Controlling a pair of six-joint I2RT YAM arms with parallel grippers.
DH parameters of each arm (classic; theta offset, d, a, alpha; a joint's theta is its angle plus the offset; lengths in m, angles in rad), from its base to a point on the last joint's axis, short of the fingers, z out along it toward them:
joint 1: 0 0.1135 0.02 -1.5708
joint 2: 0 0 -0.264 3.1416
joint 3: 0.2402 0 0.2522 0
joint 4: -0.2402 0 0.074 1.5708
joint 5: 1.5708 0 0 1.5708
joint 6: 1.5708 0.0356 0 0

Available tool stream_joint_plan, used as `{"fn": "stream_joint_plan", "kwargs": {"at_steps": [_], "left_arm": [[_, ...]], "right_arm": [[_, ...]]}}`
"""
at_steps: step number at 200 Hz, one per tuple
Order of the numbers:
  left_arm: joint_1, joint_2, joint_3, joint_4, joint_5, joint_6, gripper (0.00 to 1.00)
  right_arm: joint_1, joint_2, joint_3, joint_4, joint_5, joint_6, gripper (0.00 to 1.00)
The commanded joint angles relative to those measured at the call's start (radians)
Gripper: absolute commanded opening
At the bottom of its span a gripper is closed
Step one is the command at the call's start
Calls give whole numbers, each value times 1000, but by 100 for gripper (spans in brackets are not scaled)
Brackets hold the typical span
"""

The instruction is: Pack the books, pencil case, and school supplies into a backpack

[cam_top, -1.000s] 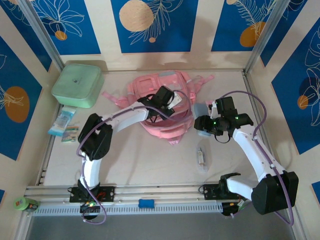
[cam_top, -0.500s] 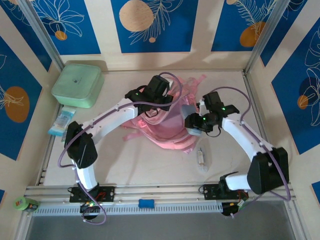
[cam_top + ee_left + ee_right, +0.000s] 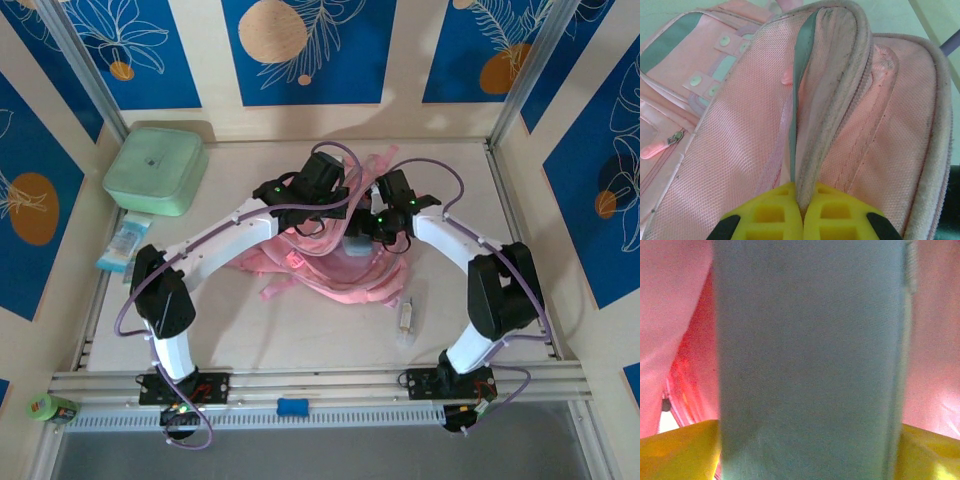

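The pink backpack (image 3: 318,272) lies mid-table with its top raised. My left gripper (image 3: 333,205) is shut on the zip rim of its opening, and in the left wrist view the yellow fingers (image 3: 771,215) pinch that rim (image 3: 820,125). The blue-grey pencil case (image 3: 357,245) hangs at the open mouth, with my right gripper (image 3: 372,228) shut on it. In the right wrist view the case (image 3: 810,340) sits between both yellow fingers (image 3: 680,450), with pink lining (image 3: 675,300) around it. The wrapped school supplies stick (image 3: 406,318) lies right of the backpack. The books are out of view.
A mint-green lidded box (image 3: 155,170) sits at the back left. Pale blue packets (image 3: 127,248) lie by the left wall. Both arms crowd the table's centre above the backpack. A rail (image 3: 320,385) runs along the near edge.
My right gripper has carried the pencil case leftward from beside the backpack to its open mouth. The left gripper lifted the backpack's rim earlier and keeps holding it.
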State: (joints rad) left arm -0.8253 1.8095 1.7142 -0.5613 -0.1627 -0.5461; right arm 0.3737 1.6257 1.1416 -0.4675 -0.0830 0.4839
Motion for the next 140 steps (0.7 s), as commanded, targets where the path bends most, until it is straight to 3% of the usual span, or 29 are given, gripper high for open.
{"fn": "stream_joint_plan", "kwargs": {"at_steps": [1, 31, 56, 75, 96, 116, 140], "left_arm": [[-3, -56, 47, 101, -43, -11, 0], [-1, -58, 41, 104, -43, -10, 0], [-2, -58, 37, 111, -40, -6, 0], [-1, -55, 39, 106, -32, -3, 0], [-1, -53, 36, 101, -28, -11, 0], [-1, -60, 27, 107, -19, -19, 0], [-1, -65, 19, 106, -25, -26, 0]], "right_arm": [[-6, -80, -59, 27, -31, -29, 84], [-1, -185, -163, 2, -72, -31, 82], [31, -232, -243, -26, -45, 51, 69], [37, -238, -297, 54, -72, 84, 57], [23, -175, -259, 131, -72, 79, 37], [11, -81, -187, 222, -94, 64, 30], [7, 32, -98, 333, -209, 71, 26]]}}
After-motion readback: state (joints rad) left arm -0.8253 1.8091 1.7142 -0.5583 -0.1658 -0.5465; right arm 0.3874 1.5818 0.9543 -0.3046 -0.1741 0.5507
